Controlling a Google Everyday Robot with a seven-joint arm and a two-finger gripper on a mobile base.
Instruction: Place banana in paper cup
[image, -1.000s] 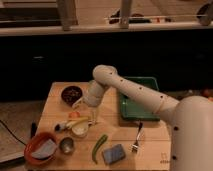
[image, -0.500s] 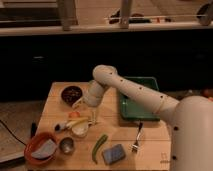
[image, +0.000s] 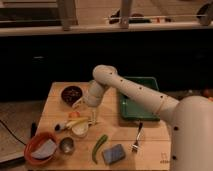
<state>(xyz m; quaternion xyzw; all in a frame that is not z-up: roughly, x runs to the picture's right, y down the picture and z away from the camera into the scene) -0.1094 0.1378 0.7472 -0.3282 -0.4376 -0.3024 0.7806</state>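
Observation:
The white paper cup (image: 80, 130) stands on the wooden table (image: 150, 150), left of centre. The pale-yellow banana (image: 79, 121) lies across the cup's far rim, reaching right toward my gripper. My gripper (image: 92, 116) hangs from the white arm just right of the cup, at the banana's right end. Whether it touches the banana is hidden.
A small orange item (image: 74, 114) sits just behind the cup. A metal cup (image: 66, 145) and an orange bowl (image: 40, 149) are at the front left. A green pod (image: 99, 147), blue sponge (image: 114, 154), fork (image: 136, 141), green tray (image: 141, 97) and dark bowl (image: 72, 93) also stand around.

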